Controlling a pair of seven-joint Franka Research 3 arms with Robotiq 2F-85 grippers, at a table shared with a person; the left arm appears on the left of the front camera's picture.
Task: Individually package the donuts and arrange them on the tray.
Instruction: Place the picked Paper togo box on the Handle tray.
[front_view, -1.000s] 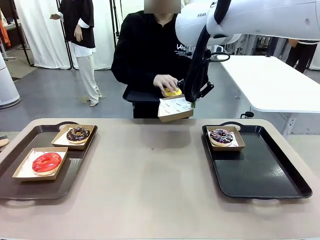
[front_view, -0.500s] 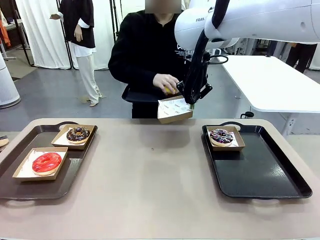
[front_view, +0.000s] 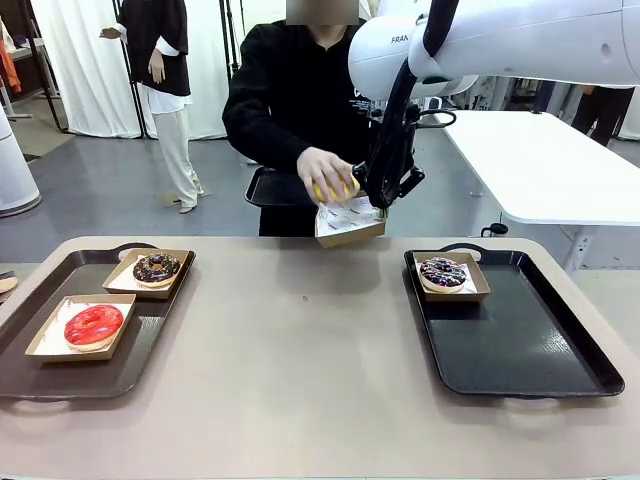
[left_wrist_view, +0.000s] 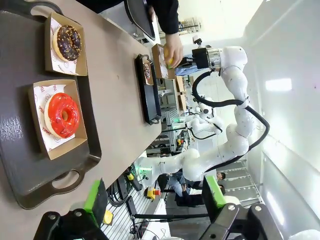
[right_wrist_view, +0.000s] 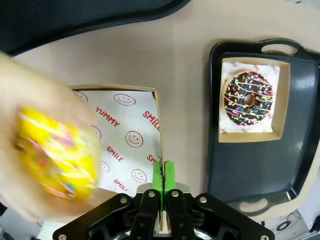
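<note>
Right wrist view, right end effector (right_wrist_view: 162, 172) pinching paper-lined box (right_wrist_view: 125, 145) wall, hand (right_wrist_view: 35, 150) holding blurred yellow donut (right_wrist_view: 57, 155) — sprinkled

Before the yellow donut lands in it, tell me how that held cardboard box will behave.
The cardboard box, pinched at one wall by the right gripper, looks thin and light, so it may sag or twist when the yellow donut drops in. Its paper liner could let the donut slide.

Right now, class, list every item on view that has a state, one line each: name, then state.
Yellow donut: in the person's hand, above the held box.
Held box: empty, gripped at its rim by the right gripper.
Red donut: boxed.
Chocolate donut: boxed.
Purple donut: boxed.
Left gripper: open.
</note>
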